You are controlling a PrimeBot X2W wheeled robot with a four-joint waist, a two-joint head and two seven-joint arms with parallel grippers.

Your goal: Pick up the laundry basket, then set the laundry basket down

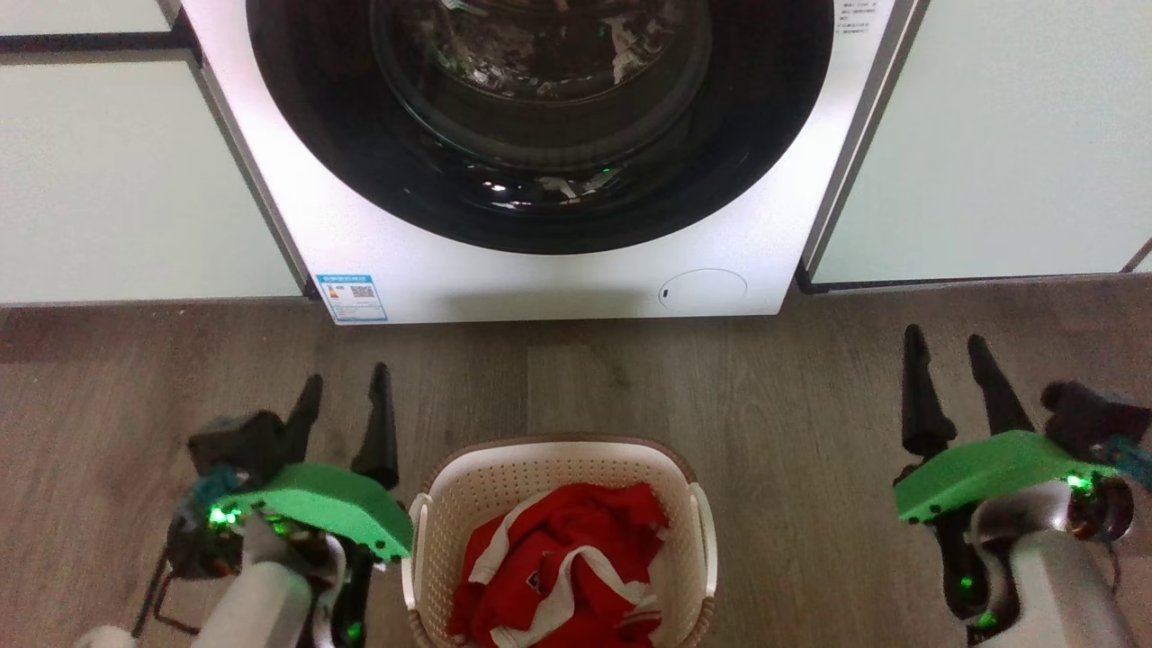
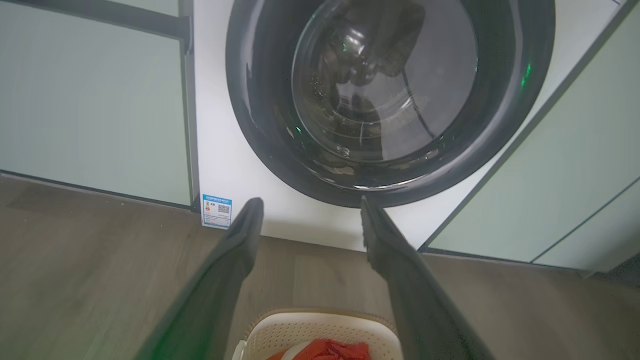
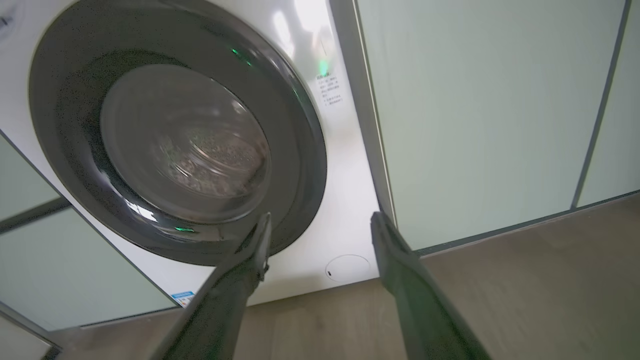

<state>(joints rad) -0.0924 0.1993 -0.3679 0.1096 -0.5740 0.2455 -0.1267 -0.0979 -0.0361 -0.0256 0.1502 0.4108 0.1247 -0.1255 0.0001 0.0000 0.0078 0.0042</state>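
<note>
Left pincer (image 1: pixel 346 378) hangs low just left of the laundry basket (image 1: pixel 490 490), fingers spread wide, gripping nothing. Right pincer (image 1: pixel 945 340) sits well to the basket's right, likewise wide and empty. The basket stands on the wood-grain floor (image 1: pixel 765 396) before the washing machine (image 1: pixel 540 283). It holds red cloth (image 1: pixel 567 549), possibly a white-trimmed shirt. Pale cabinet panels (image 1: pixel 990 135) flank the machine.

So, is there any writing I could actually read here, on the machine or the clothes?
Nothing reads clearly enough to quote.
Blue sticker low on the washing machine: QR code and print, too small.
Grey print beside its door: blurred.
Red garment in the laundry basket: no legible words.
</note>
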